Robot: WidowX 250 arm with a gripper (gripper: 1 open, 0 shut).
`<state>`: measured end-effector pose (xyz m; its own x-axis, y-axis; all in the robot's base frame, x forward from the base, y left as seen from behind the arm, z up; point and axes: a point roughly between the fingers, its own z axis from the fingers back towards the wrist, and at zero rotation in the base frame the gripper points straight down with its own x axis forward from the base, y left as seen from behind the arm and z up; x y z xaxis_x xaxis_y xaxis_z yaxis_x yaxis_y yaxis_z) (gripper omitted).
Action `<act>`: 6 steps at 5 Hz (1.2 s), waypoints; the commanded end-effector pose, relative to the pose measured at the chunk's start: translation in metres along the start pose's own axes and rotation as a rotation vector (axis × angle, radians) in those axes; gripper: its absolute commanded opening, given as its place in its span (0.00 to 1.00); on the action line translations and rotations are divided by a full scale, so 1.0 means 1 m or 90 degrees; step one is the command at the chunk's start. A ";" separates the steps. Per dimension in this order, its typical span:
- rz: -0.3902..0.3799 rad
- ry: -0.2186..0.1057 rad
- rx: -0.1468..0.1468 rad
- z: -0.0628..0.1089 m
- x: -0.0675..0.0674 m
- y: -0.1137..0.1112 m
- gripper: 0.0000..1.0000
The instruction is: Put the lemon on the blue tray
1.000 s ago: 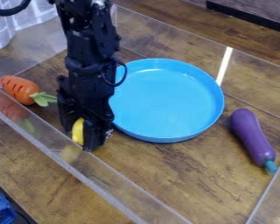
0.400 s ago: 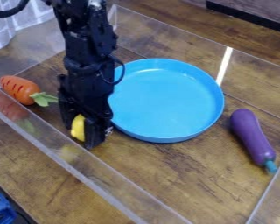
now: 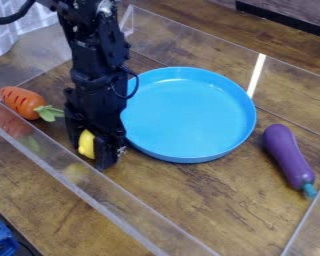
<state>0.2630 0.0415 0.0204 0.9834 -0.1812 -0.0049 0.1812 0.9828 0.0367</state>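
Observation:
The lemon (image 3: 87,145) is a small yellow oval low on the wooden table, just left of the blue tray (image 3: 196,112). My gripper (image 3: 93,152) points straight down over it, with its black fingers closed around the lemon's sides. Only a yellow strip of the fruit shows between them. The blue tray is a large round shallow dish with nothing in it, and its left rim lies right beside the gripper.
An orange carrot (image 3: 21,101) with a green top lies to the left of the arm. A purple eggplant (image 3: 288,155) lies to the right of the tray. A clear plastic wall (image 3: 43,160) runs along the left and front of the table.

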 end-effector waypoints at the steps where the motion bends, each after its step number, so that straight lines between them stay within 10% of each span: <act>1: 0.010 -0.037 0.012 0.013 0.011 0.010 1.00; 2: 0.006 -0.044 0.014 0.016 0.013 0.012 0.00; 4: -0.004 -0.053 0.025 0.037 0.020 0.009 0.00; 6: -0.014 -0.087 0.061 0.108 0.043 0.005 0.00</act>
<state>0.2981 0.0365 0.1056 0.9763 -0.2090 0.0559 0.2019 0.9731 0.1110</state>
